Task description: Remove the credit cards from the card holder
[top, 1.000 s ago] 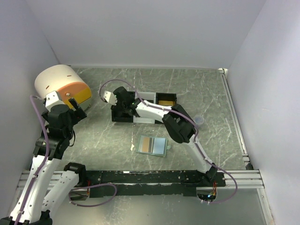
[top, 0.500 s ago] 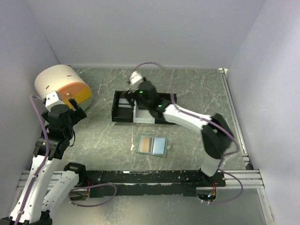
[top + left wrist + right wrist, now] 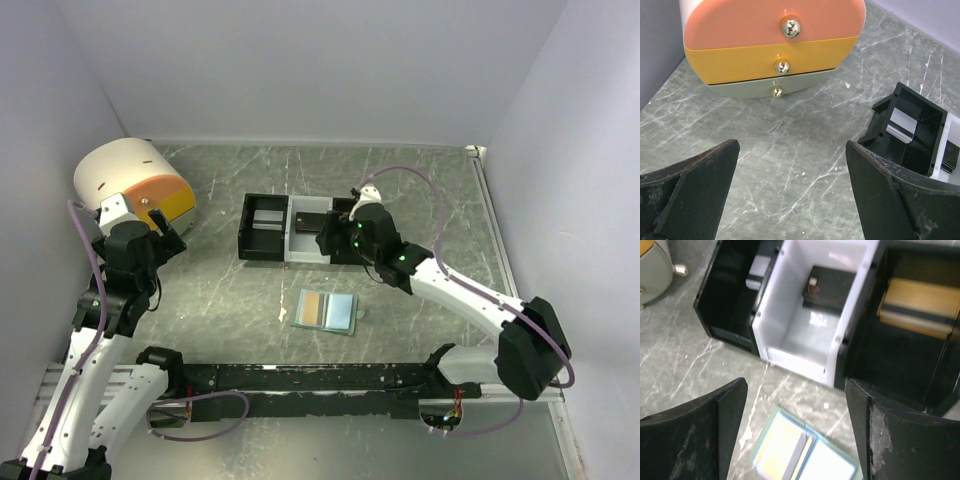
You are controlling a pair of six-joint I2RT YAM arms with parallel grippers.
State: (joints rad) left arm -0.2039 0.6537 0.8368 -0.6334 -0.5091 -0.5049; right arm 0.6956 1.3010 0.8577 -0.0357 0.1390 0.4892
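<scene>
Card holder [image 3: 802, 460] lies unfolded — near right hand [image 3: 796, 385], not touching.

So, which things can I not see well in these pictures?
- Top view: the right tool covers most of the right compartment of the tray.
- Right wrist view: the card holder is blurred and cut off by the bottom edge; what it holds is unclear.
- Left wrist view: the right edge cuts off the tray; only its black end compartment shows fully.

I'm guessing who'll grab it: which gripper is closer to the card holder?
Right. The right gripper hovers just behind the card holder, over the tray; the left gripper is far left, by the drawers.
</scene>
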